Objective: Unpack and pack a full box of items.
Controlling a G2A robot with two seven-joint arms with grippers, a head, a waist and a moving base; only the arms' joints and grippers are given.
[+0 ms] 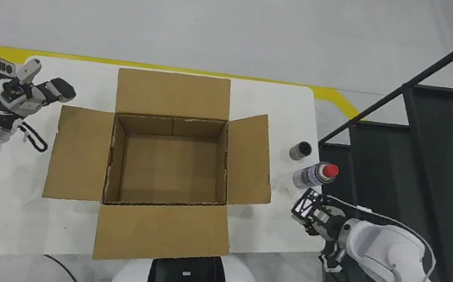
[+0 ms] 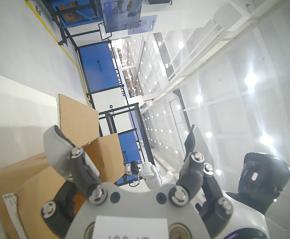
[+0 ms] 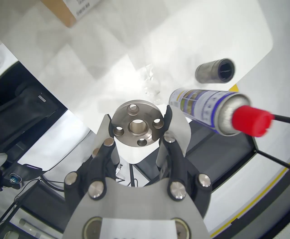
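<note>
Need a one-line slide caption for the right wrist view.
Right gripper clamps a metal disc at the edge of the white table, near a red-capped spray can and a dark cylinder.

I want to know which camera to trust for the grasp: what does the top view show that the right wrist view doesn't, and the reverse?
Top view: the floor and four spread flaps of the open box, with the open left gripper beside it. Right wrist view: the holed metal flange, clamped in the right gripper. Both: the spray can, the dark cylinder and the white table.
</note>
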